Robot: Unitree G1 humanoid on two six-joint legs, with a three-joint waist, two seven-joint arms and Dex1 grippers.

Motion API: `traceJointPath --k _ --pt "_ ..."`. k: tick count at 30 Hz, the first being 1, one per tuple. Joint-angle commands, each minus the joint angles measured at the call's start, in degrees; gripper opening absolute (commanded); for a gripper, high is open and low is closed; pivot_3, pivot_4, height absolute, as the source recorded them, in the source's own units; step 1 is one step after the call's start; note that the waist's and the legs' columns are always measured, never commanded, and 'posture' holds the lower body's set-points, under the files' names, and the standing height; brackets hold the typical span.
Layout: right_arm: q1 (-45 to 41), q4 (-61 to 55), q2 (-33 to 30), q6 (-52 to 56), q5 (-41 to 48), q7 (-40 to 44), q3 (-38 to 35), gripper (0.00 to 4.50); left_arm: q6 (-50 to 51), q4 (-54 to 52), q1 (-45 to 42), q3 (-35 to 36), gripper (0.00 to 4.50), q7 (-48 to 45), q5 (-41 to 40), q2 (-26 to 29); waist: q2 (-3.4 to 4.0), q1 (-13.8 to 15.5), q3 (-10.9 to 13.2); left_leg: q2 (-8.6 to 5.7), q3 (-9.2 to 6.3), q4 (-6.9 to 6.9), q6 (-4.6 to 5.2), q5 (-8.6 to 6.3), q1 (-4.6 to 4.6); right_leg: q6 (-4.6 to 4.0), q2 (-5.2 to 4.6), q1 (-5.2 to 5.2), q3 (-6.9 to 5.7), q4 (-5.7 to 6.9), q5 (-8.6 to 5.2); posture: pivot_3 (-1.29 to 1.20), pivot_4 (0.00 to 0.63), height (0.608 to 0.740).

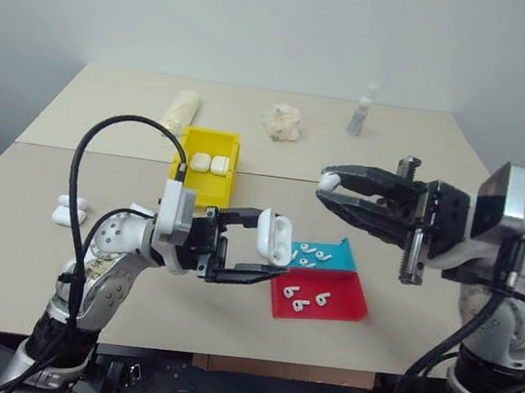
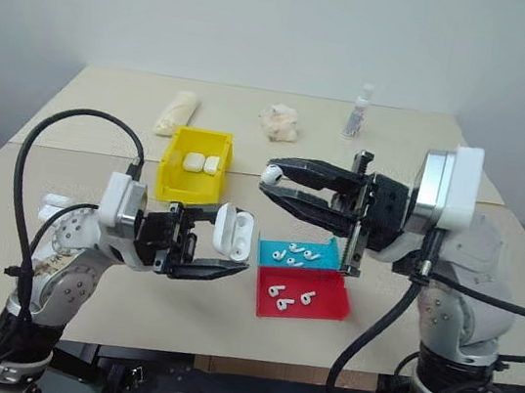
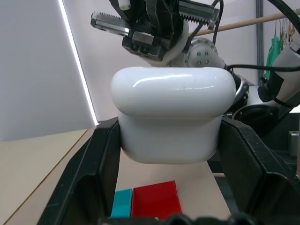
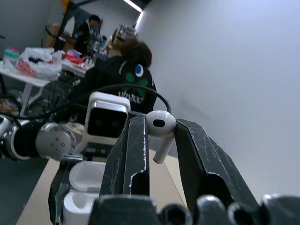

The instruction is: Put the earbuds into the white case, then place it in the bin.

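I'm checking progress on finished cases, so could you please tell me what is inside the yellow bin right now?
Two closed white cases lie side by side on the floor of the yellow bin. The near wall hides the front of the floor, so anything there cannot be seen.

A teal tray (image 1: 341,256) and a red tray (image 1: 346,298) sit side by side on the tan table (image 1: 424,171), touching along one edge. At the table's far side stand a small clear bottle (image 1: 361,111), a crumpled pale lump (image 1: 282,122) and a pale wrapped roll (image 1: 180,108) — all well apart. A dark-clad person (image 4: 126,75) sits behind cluttered tables — seen from the right wrist.
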Motion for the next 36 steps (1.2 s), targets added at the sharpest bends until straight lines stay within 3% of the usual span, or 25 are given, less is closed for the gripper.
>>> traceJointPath --k 1,27,32,36 --pt "0.5 0.5 1.4 -4.8 -1.2 -0.1 1.7 0.64 -0.2 -0.4 -1.0 0.3 2.78 -0.5 -0.9 -0.3 0.0 0.0 0.0 0.0 0.0 0.0 0.0 0.0 0.0 0.0 0.01 0.0 -0.01 0.0 0.0 0.0 0.15 0.74" --pt "4.6 8.3 -0.8 -12.7 -8.9 4.2 10.3 0.64 -0.8 0.1 -0.4 -0.3 2.78 -0.8 0.0 -1.2 0.0 0.0 0.0 0.0 0.01 0.0 0.0 0.0 0.0 0.0 0.01 0.0 0.0 -0.03 0.0 0.0 0.15 0.74" --pt "5.5 8.4 -2.3 -14.3 -10.3 5.8 11.5 2.17 -1.5 0.8 -0.6 -0.3 2.78 -1.2 0.5 -1.7 0.0 0.1 0.0 0.0 0.03 -0.01 0.0 0.0 0.0 0.0 0.02 0.01 0.0 -0.04 0.0 0.0 0.15 0.74" --pt "5.5 9.0 -2.7 -15.2 -10.8 5.9 11.9 2.17 -1.5 1.2 -0.8 -0.2 2.78 -1.3 0.6 -2.2 0.0 0.0 0.0 0.0 0.03 0.0 0.0 0.0 0.01 0.0 0.02 0.01 0.0 -0.03 0.0 0.0 0.15 0.74"
